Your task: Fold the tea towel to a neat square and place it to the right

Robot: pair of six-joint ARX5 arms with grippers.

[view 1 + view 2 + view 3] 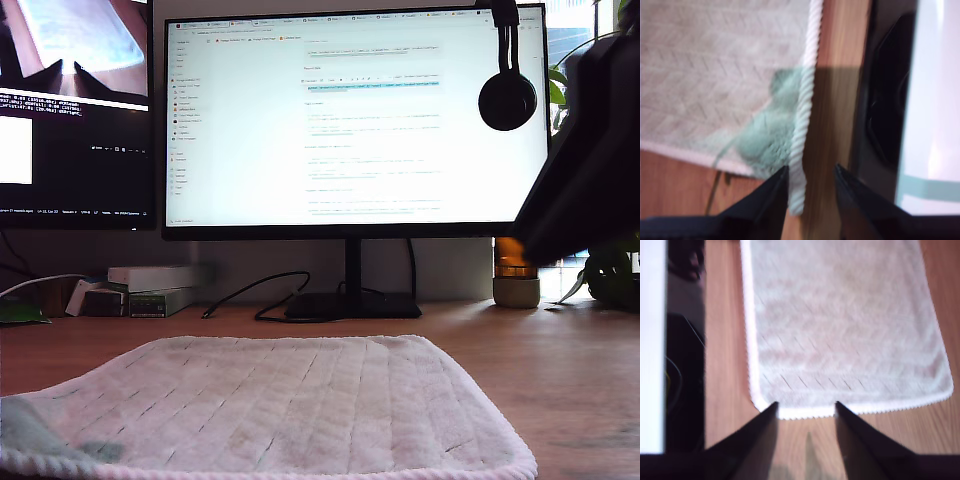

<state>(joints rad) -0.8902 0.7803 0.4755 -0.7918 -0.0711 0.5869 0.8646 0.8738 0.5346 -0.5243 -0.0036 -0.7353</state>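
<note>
wooden worktop point(560, 360) under monitors holds the tea towel point(290, 400) spread flat, unfolded; our first pincer point(811, 177) and second pincer point(806, 410) hover released, nothing folded yet.

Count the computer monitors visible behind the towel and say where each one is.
2. The big monitor with a white page fills the middle of the exterior view, headphones hanging on its corner. A second monitor, mostly dark, is cut off at that view's left edge. Others may sit out of frame.

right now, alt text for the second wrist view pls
My second pincer hangs open above the corded edge of the off-white tea towel, which lies flat on the wooden desk. Dark things and a white panel lie beside it.
</note>
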